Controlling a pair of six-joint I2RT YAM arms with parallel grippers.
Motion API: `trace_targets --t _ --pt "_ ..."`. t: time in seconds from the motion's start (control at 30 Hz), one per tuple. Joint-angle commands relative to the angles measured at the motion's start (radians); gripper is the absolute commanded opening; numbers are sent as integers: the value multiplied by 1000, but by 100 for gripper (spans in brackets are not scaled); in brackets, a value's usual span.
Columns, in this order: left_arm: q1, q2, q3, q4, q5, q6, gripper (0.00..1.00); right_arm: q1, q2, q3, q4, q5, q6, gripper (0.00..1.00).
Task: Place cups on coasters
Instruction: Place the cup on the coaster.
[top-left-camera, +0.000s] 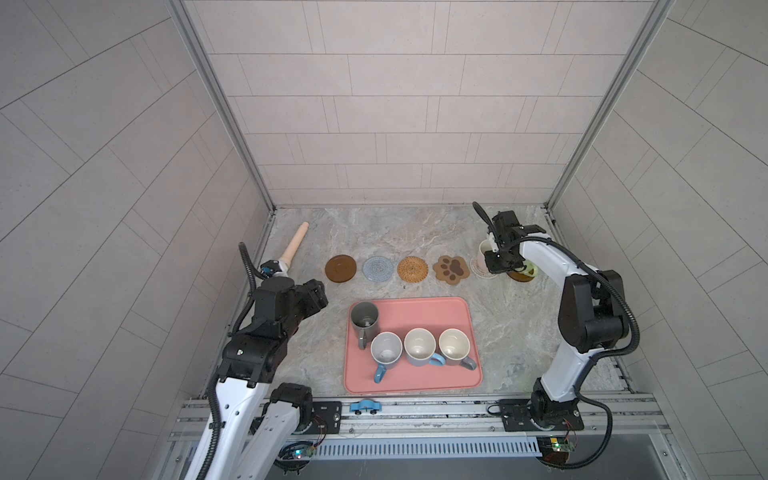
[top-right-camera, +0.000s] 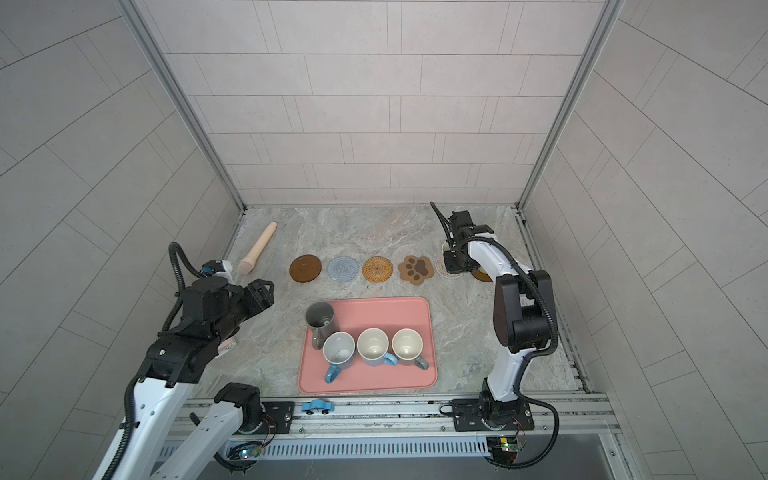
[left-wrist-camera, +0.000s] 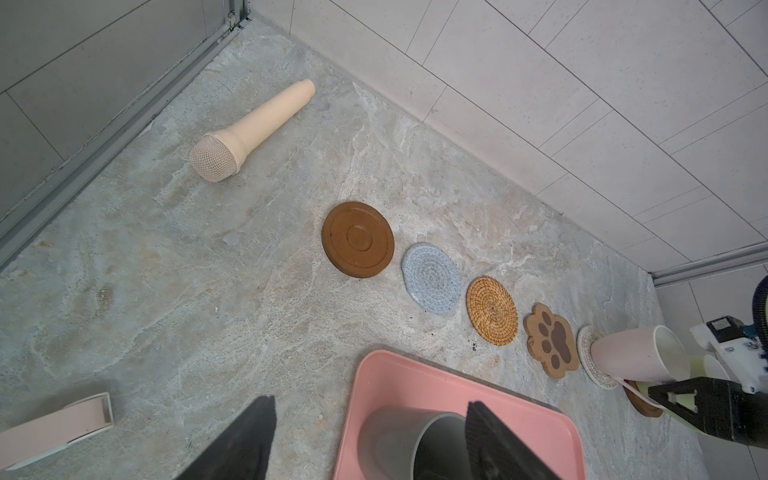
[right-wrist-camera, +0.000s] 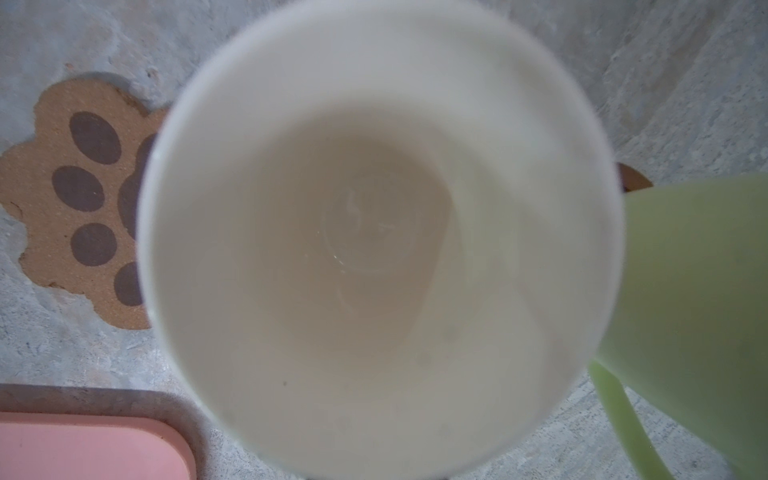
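Pink mug (right-wrist-camera: 374, 232) fills the right wrist view, directly beneath the right hand (top-left-camera: 498, 262), which is pinched narrow, seemingly on the mug's handle. Its base rests on the cream woven coaster (left-wrist-camera: 584, 353). Just beside that hand, the green mug (right-wrist-camera: 685, 291) stands on a brown wooden disc (top-left-camera: 519, 276). This looks like the setting-down step. Next comes letting go and lifting clear without nudging either mug. Left hand (left-wrist-camera: 370, 405) gapes wide and empty, near the dark grey mug (top-left-camera: 365, 318) on the pink tray (top-left-camera: 436, 311).
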Motion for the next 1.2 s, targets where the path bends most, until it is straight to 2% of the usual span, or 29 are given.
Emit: trace_targets --t 0.0,0.5,1.17 --pt "4 -8 -10 -2 -10 -14 79 -1 -35 -9 -40 -8 -5 5" --pt "4 -9 -12 0 -11 -13 79 -4 -29 -10 -53 11 0 5" --pt "4 -9 -13 0 -11 -14 79 -6 -37 -4 -55 15 4 31"
